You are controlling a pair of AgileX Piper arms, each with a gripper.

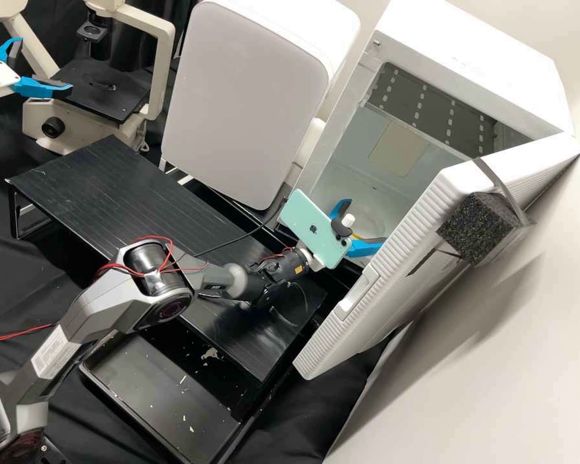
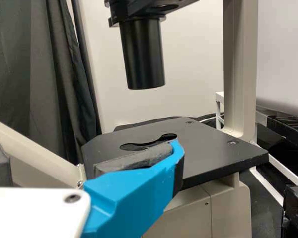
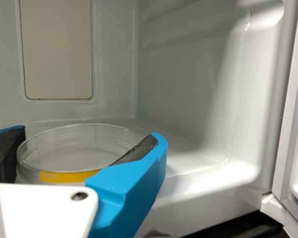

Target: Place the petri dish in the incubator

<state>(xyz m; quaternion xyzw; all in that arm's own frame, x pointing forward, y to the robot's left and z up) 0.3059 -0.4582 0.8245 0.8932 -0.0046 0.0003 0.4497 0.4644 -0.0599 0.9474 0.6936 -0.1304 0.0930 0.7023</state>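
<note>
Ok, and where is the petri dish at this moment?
The petri dish is inside the open incubator, at the right gripper: right of centre in the high view, and left of centre in the right wrist view.

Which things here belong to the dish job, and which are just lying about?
Job:
- petri dish, inside the incubator
- incubator, door open
- right gripper, at the dish

Just about:
- microscope
- left gripper, open by the microscope
- black tray
- foam block on the door
- grey-fronted box
</note>
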